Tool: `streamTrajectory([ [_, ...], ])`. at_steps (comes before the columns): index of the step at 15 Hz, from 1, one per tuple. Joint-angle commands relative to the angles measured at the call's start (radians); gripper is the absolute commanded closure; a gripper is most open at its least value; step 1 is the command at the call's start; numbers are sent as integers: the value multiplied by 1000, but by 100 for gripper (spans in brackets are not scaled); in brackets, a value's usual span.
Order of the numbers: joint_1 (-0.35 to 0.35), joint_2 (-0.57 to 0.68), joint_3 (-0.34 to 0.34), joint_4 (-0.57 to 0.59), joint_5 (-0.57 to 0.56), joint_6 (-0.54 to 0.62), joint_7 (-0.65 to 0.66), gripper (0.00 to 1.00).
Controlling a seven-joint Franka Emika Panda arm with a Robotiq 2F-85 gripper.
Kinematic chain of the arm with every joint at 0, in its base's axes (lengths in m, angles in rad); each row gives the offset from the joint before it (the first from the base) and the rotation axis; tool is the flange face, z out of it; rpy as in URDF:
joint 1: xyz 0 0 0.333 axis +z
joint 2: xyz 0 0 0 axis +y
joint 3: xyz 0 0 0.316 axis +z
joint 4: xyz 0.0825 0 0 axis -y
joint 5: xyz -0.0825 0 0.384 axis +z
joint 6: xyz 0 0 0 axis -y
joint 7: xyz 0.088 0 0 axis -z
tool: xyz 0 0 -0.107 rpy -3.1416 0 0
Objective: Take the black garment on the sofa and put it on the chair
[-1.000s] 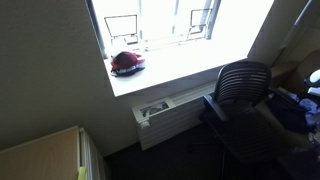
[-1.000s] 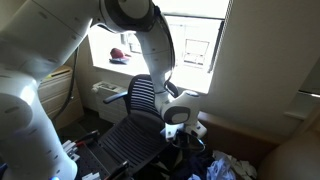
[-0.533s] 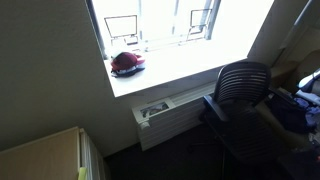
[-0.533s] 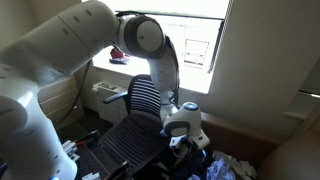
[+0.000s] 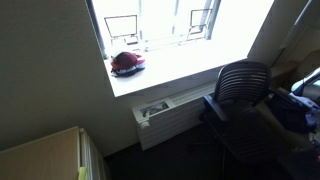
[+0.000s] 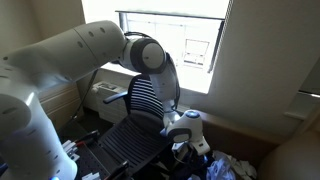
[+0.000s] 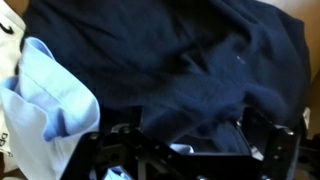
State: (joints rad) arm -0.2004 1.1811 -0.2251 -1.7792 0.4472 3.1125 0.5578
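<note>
The black garment [image 7: 190, 60] fills most of the wrist view, crumpled in dark folds. In an exterior view it lies in a clothes pile [image 6: 228, 166] at the lower right. My gripper [image 7: 190, 138] is open, its fingers spread on either side of a fold of the garment, right at the cloth. In an exterior view the gripper [image 6: 186, 138] hangs low over the pile, just beside the chair. The black mesh office chair [image 6: 140, 125] stands by the window and also shows in the other exterior view [image 5: 240, 90].
A light blue garment [image 7: 45, 95] lies next to the black one. A red object [image 5: 127, 63] sits on the window sill above a radiator [image 5: 170, 110]. A wooden cabinet [image 5: 40, 155] stands at the lower left. My arm [image 6: 90, 50] arcs over the chair.
My arm has swung over and lowered; the gripper has dropped from beside the chair seat down onto the clothes pile.
</note>
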Motion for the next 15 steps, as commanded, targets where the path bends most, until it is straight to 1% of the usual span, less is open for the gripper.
streamTrajectory([
  [1,36,21,-75,24,-3,-232,36,0],
  [2,7,8,-25,11,1,-134,7,0],
  [3,14,10,-45,10,-4,-180,18,0],
  [4,18,11,-56,10,-7,-199,23,25],
  [5,0,6,-36,11,-1,-182,10,27],
  [6,-6,4,-26,12,3,-164,4,34],
  [9,-30,2,13,14,10,-114,-13,57],
  [12,-54,-7,49,14,13,-46,-30,75],
  [14,-69,-56,72,-12,7,25,-61,88],
  [15,-74,-80,80,-24,3,74,-80,98],
])
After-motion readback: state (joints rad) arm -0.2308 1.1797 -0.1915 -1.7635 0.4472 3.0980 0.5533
